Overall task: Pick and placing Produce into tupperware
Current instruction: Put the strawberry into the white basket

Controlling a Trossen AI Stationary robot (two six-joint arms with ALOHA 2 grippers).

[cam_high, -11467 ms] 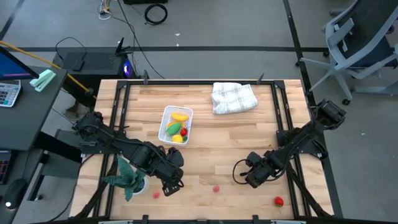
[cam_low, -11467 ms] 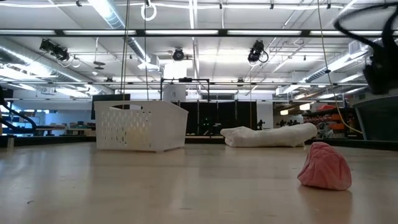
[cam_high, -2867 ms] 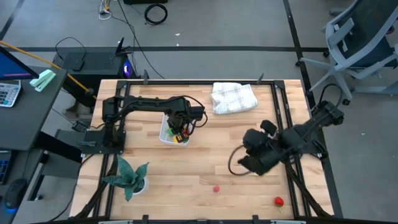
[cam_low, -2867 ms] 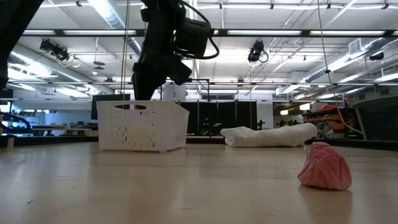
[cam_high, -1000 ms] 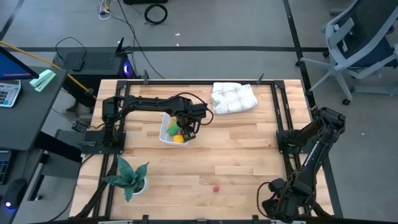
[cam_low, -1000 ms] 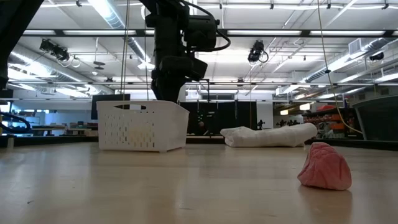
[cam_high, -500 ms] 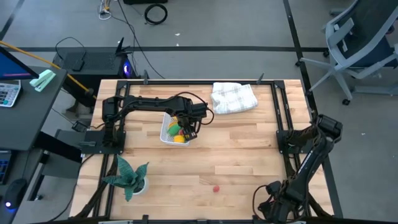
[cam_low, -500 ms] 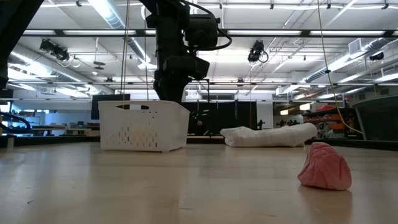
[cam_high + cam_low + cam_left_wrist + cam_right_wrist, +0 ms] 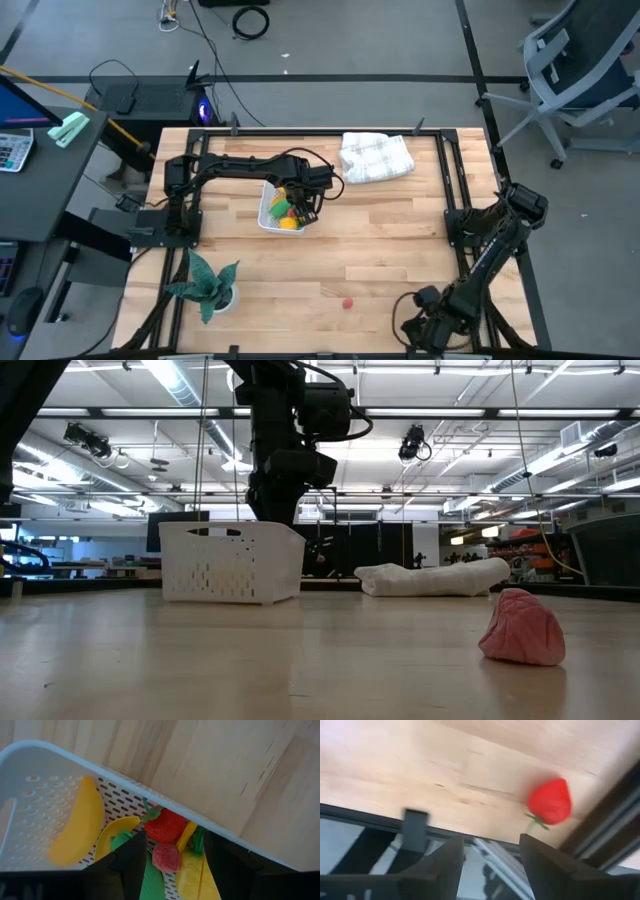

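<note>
My right pincer (image 9: 487, 862) hangs open and empty at the tabletop's (image 9: 400, 240) five o'clock edge, the red strawberry (image 9: 549, 801) ahead at one o'clock; I should centre it between my fingers. My left pincer (image 9: 170, 862), open, hovers over the tupperware (image 9: 268, 215).

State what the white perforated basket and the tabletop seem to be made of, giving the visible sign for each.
White perforated basket: likely moulded plastic, smooth and matte; regular punched slots, rounded rim. Tabletop: looks like light wood, lightly sealed; joined planks with visible grain.
</note>
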